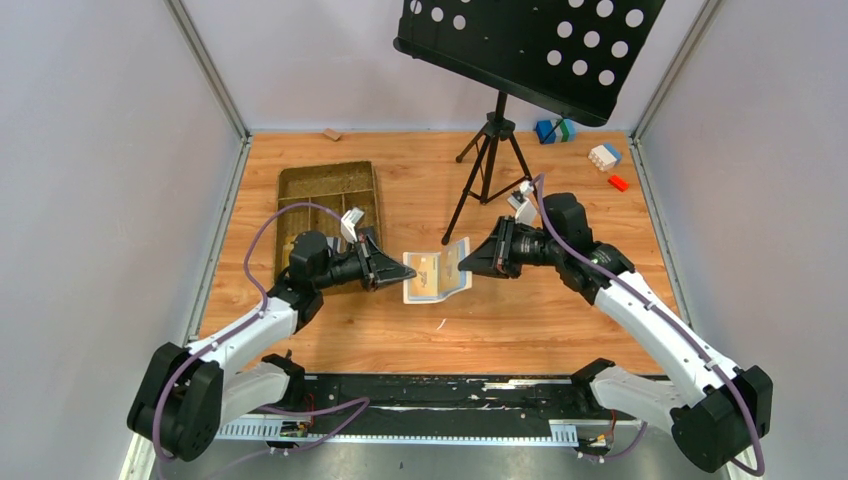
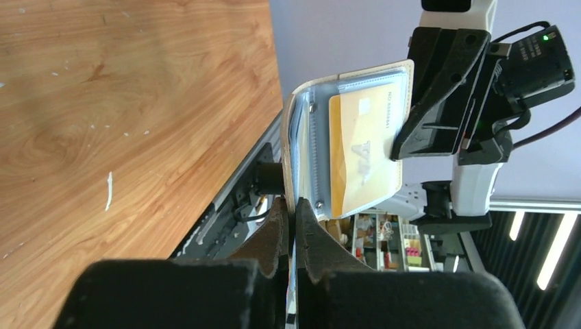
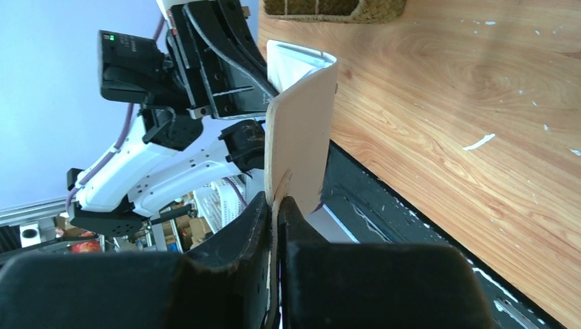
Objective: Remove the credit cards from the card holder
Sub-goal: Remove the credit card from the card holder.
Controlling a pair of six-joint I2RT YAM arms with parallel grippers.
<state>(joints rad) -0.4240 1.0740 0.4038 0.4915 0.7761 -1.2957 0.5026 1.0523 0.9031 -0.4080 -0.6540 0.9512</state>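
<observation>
Top external: a cream-beige folding card holder [image 1: 437, 275] is spread open over the wooden desk [image 1: 560, 320], between the two arms. The left tool [image 1: 400, 272] pinches its left flap and the right tool [image 1: 463, 262] pinches its right flap. A woven brown tray [image 1: 327, 195] lies behind the left arm.

Left wrist: the tool is clamped narrow on the holder's edge. An orange-yellow plastic card [image 2: 360, 147] sits in a clear pocket of the far flap.

Right wrist: the tool is clamped narrow on the beige outer flap.

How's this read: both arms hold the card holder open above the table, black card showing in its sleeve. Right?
Wrong on colour: the credit card showing in the card holder is orange-yellow, not black; the left wrist view shows it. The rest stands.
</observation>
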